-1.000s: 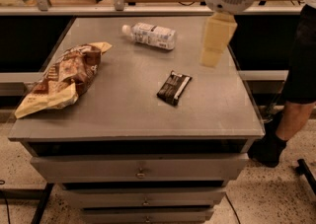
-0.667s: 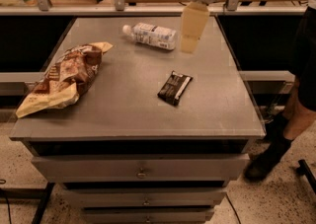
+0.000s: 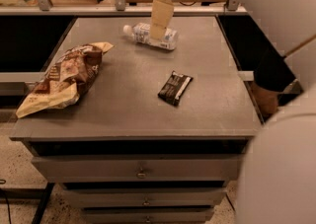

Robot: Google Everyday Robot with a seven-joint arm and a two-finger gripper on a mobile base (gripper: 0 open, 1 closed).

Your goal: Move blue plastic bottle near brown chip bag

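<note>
The blue plastic bottle [image 3: 148, 36] lies on its side at the back middle of the grey table [image 3: 133, 114], white cap to the left. The brown chip bag [image 3: 64, 77] lies crinkled at the table's left side, well apart from the bottle. My gripper [image 3: 160, 19] hangs from the top of the view directly over the bottle's middle, its cream fingers pointing down and covering part of the label.
A small dark snack bar wrapper [image 3: 175, 88] lies right of the table's centre. Drawers [image 3: 142, 172] are below the table's front edge. A person's legs [image 3: 269, 85] stand at the right. My white arm fills the right side.
My gripper has moved left from the table's right back area to above the bottle. The bottle, bag and wrapper have not moved on the table.
</note>
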